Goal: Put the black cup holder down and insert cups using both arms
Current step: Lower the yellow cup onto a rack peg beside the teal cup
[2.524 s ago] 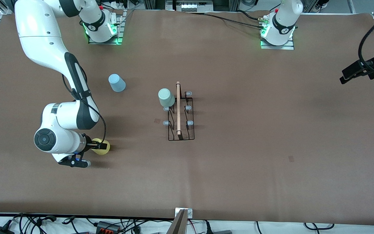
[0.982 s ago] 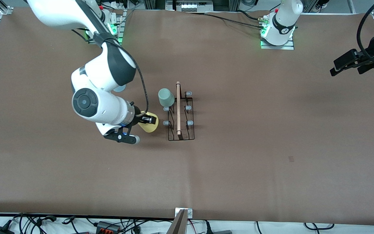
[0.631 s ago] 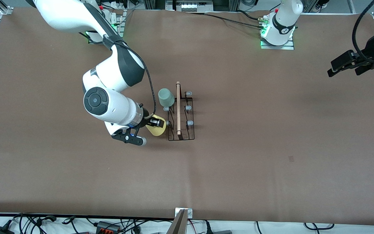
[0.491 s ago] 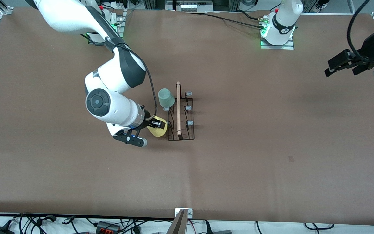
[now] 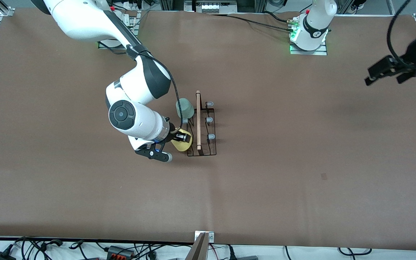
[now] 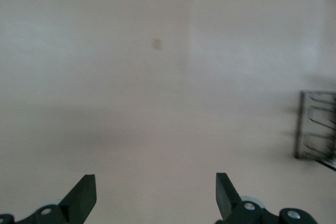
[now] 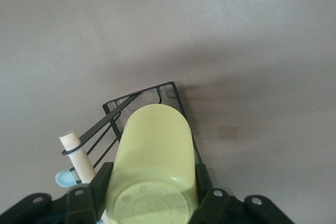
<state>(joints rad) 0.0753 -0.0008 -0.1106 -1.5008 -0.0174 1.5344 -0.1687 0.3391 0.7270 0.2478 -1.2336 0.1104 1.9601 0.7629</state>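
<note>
The black cup holder (image 5: 201, 124) stands mid-table with its wooden rod (image 5: 198, 119) along the top. A pale green cup (image 5: 185, 108) hangs on a peg on the rack's side toward the right arm's end. My right gripper (image 5: 181, 137) is shut on the yellow cup (image 5: 183, 143) and holds it at the rack's near corner on that same side. In the right wrist view the yellow cup (image 7: 153, 161) sits between the fingers over the rack's corner (image 7: 167, 91). My left gripper (image 5: 388, 74) is open and empty, up over the left arm's end of the table. The light blue cup is hidden.
The rack's edge (image 6: 317, 127) shows in the left wrist view. Pale-tipped pegs (image 5: 211, 137) on the rack's side toward the left arm's end are bare. Cables and a clamp (image 5: 202, 245) lie along the table's near edge.
My right gripper has carried the yellow cup from the table near the right arm's end across to the rack's near corner. The left gripper has shifted slightly.
</note>
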